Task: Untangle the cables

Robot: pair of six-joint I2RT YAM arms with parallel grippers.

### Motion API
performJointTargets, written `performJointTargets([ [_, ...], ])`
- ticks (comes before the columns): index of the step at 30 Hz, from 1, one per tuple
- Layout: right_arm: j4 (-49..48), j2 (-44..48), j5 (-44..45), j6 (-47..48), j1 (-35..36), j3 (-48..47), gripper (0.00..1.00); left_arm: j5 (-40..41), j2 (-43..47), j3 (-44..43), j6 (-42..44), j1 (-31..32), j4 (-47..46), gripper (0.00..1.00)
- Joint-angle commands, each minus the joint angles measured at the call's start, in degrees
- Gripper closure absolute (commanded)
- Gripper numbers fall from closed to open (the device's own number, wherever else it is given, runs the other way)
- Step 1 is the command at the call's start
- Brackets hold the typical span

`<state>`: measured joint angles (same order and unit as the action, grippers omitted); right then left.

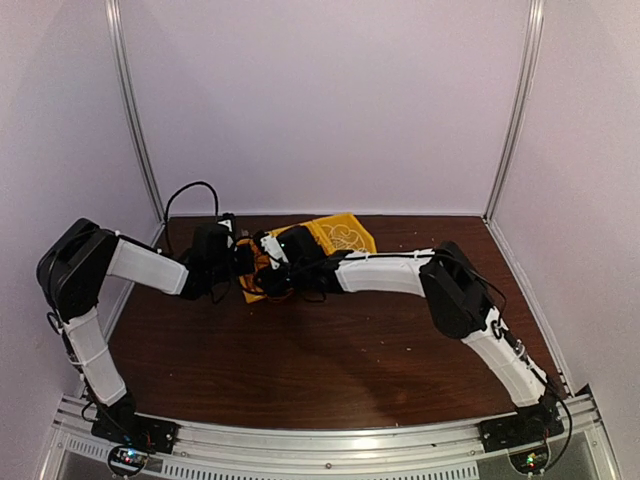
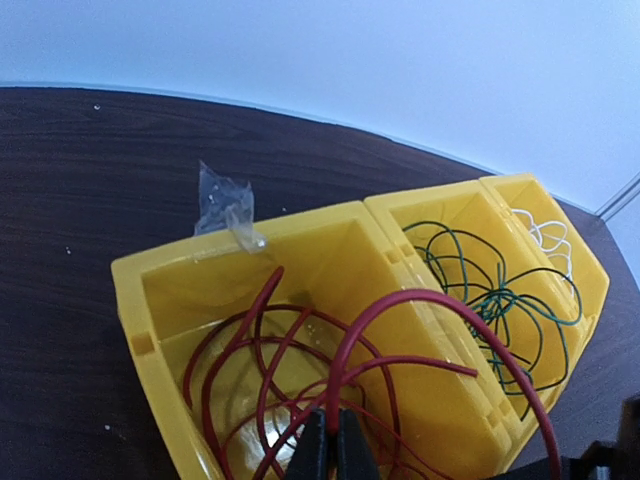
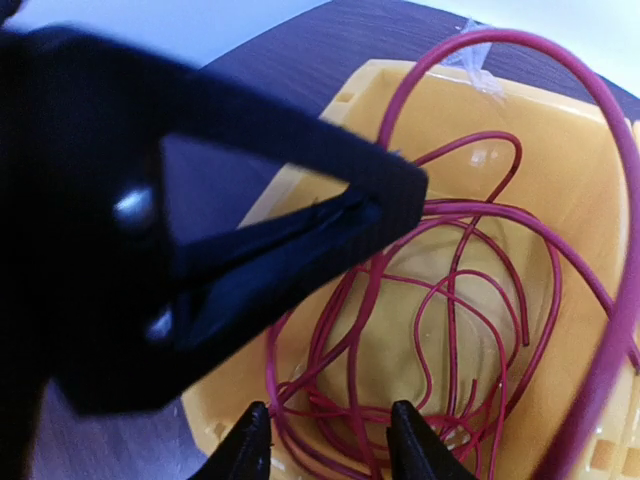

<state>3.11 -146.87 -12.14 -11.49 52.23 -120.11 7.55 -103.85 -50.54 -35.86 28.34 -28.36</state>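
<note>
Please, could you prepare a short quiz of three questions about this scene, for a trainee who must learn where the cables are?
1. True or false: the green cable lies in the same bin as the red cable.
2. The left gripper is: A. open; B. shut on the red cable; C. shut on the green cable.
3. Fill in: the cable lying beside the green one is ___.

Key: 1 false; 2 B; 3 white, the white cable.

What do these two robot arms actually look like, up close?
Both the left arm and right arm have white shells between chunky black joints, with thin black wires trailing alongside. Each ends in two pointed black fingers.
</note>
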Motion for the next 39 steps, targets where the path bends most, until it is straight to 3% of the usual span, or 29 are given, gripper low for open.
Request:
performJointTargets([
  [1,-0.1,11.8,-8.0,2.4,-0.9,9.1,0.52,0.9,-0.8,-4.0,3.6,-1.2,-1.5,1.00],
  [8,0.7,24.1,-11.1,6.8,-2.3,21.7,0.34,-1.5,-4.2,-9.7,6.1,-1.6,2.6,1.00],
  [12,5.1,25.7,-11.1,10.6,-4.7,23.2,0.33,-1.8,-6.4,-11.1,6.7,-1.7,4.6,1.00],
  [20,15.1,19.7,-11.5,28.1,-10.0,19.8,0.32,-1.8,-7.2,-10.6,8.0,-1.7,6.6,1.00],
  [24,15.4,16.6,-12.2,33.2,-12.2,18.0,0.37,-2.3,-7.2,-10.5,8.1,-1.7,7.6,1.00],
  [30,12.6,15.5,-12.9,40.3,-12.3,17.9,0.33,-3.5,-6.8,-9.7,8.1,-1.7,7.8,1.00],
  [36,15.1,13.5,-11.9,46.9,-11.2,15.7,0.32,-5.6,-6.3,-9.6,8.6,-1.7,7.1,1.00],
  [39,16.7,11.5,-9.0,49.6,-10.3,13.8,0.26,-7.0,-6.0,-9.7,9.1,-1.7,6.6,1.00],
])
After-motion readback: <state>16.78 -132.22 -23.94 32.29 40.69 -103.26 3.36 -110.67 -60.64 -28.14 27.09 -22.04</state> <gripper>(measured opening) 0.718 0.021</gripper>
